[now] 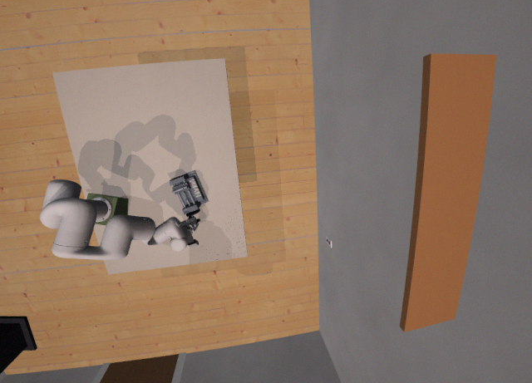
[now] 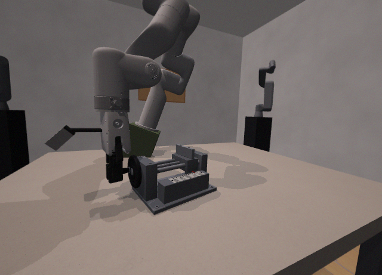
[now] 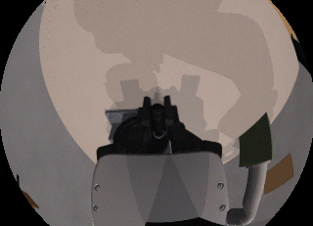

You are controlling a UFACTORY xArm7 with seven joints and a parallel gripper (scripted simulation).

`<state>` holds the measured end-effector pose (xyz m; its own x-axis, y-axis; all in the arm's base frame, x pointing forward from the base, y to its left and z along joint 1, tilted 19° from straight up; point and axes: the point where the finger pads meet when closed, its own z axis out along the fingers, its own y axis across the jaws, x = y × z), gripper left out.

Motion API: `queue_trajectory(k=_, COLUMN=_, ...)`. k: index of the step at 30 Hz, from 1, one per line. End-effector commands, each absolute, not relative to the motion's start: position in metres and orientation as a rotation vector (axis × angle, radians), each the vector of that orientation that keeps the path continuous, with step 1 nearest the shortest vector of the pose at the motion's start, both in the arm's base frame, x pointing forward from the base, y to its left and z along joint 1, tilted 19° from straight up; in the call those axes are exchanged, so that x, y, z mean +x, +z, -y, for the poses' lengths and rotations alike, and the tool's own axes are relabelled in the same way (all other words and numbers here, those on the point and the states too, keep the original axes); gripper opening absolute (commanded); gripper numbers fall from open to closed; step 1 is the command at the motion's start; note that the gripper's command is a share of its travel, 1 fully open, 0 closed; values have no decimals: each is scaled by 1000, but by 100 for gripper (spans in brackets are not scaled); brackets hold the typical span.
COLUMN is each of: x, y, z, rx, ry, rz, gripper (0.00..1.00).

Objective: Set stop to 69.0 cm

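Note:
A grey stop fixture [image 2: 175, 181] stands on the beige table, with a base plate, two guide rods, a sliding stop block [image 2: 185, 156] near its far end and a scale strip with a small red mark [image 2: 193, 172]. A black handwheel [image 2: 134, 172] sits at its near left end, with a crank handle [image 2: 124, 170] sticking out to the left. My gripper [image 2: 113, 170] hangs straight down beside the wheel and is shut on that handle, low on the wheel. In the overhead view the gripper [image 1: 191, 228] sits at the fixture's [image 1: 189, 192] near end. The wrist view shows the dark fingers from above, with the handle between them.
My green arm base [image 2: 142, 139] stands just behind the fixture. A camera arm with a dark plate [image 2: 59, 137] sticks out left of the wrist. Black pedestals with other arms stand off the table at right [image 2: 257, 133] and left. The table edge runs along the front right.

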<state>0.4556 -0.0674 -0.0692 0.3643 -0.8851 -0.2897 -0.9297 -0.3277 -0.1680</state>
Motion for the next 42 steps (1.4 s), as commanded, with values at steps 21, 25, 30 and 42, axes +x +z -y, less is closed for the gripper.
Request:
queue_trajectory(k=21, x=469, y=-40, z=73, rx=-2326, ry=204, rz=-1605, gripper=6)
queue_trajectory(k=25, x=472, y=-38, z=72, rx=-2326, ry=204, rz=-1605, gripper=6)
queue_trajectory(k=30, x=477, y=-36, z=71, rx=-2326, ry=204, rz=-1605, gripper=6)
queue_trajectory(k=42, x=485, y=-35, z=68, rx=-2326, ry=204, rz=-1605, gripper=6)
